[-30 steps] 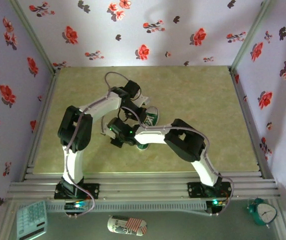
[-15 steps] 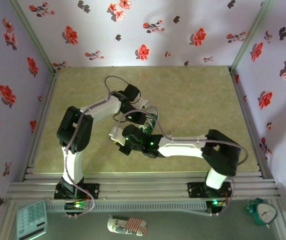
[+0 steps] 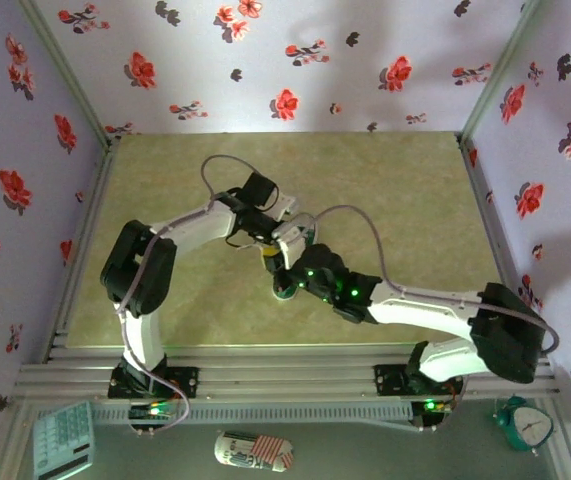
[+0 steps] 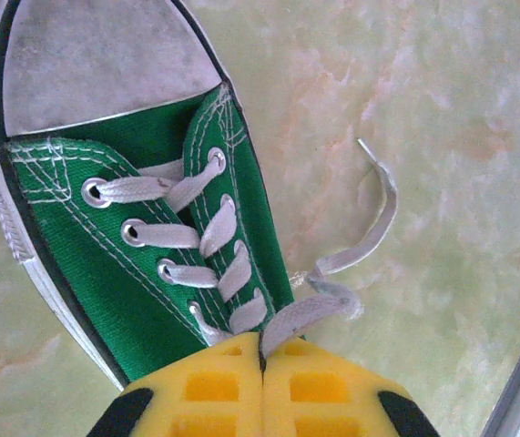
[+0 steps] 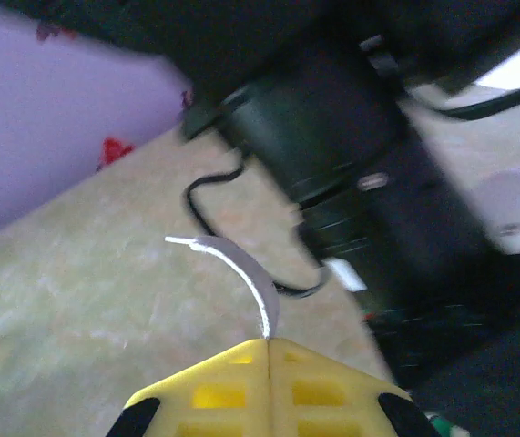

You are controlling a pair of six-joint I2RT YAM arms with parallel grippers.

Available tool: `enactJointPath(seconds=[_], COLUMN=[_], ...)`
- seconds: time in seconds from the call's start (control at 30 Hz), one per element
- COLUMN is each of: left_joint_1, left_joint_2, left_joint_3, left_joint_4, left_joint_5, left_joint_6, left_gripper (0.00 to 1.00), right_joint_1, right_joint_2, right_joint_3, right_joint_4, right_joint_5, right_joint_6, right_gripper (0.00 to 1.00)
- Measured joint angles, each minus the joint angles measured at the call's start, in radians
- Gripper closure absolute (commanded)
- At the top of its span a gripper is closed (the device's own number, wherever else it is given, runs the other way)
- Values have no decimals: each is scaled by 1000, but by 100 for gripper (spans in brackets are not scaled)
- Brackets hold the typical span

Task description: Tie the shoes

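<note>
Sneaker: a green canvas low-top sneaker (image 4: 86,237) lies near the middle of the table (image 3: 405,200). Its white toe cap (image 4: 96,59) points toward the far wall.
Left gripper: the left gripper (image 4: 261,348) has its yellow fingers pressed flat together. They pinch a white lace strand (image 4: 300,314) at the top of the sneaker's lacing.
Loose lace: from that pinch the lace bunches just beside the sneaker's flank. A free tail (image 4: 382,209) curves away over bare tabletop, and its aglet is well clear of the sole.
Right gripper: the right gripper (image 5: 267,344) has its jaws closed with no gap. They nip a white lace end (image 5: 246,271), which arcs up and out to its aglet.
Behind the lace end: the blurred black body of the left arm (image 5: 360,182) is close by, and a thin black cable (image 5: 207,208) loops beside it.
Crowding: in the top view both wrists meet right over the sneaker, and the right forearm (image 3: 425,305) reaches in from the right side.
Open room: bare tabletop surrounds the sneaker on all sides, with the widest stretches toward the far wall and to the right.
Edges: the floral walls (image 3: 545,150) stand well apart from the sneaker, and the near rail is the closest edge to it.
</note>
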Motion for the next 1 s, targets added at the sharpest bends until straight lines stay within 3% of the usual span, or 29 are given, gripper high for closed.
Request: enactJointPath(seconds=[0.53, 0.8, 1.0], left_joint_1=[-5, -17, -30], left_joint_2=[-95, -152, -195], left_joint_3=[-139, -187, -229], left_joint_4=[160, 185, 204], left_joint_5=[-12, -45, -76], left_joint_6=[-33, -33, -32], left_gripper=[100, 100, 100], right_joint_1=[-132, -203, -289], right_joint_2=[-84, -48, -9], right_joint_3=[-47, -32, 39], right_joint_4=[-97, -187, -270], right_joint_5=[201, 191, 114], right_joint_6=[416, 523, 556], right_gripper=[100, 100, 100])
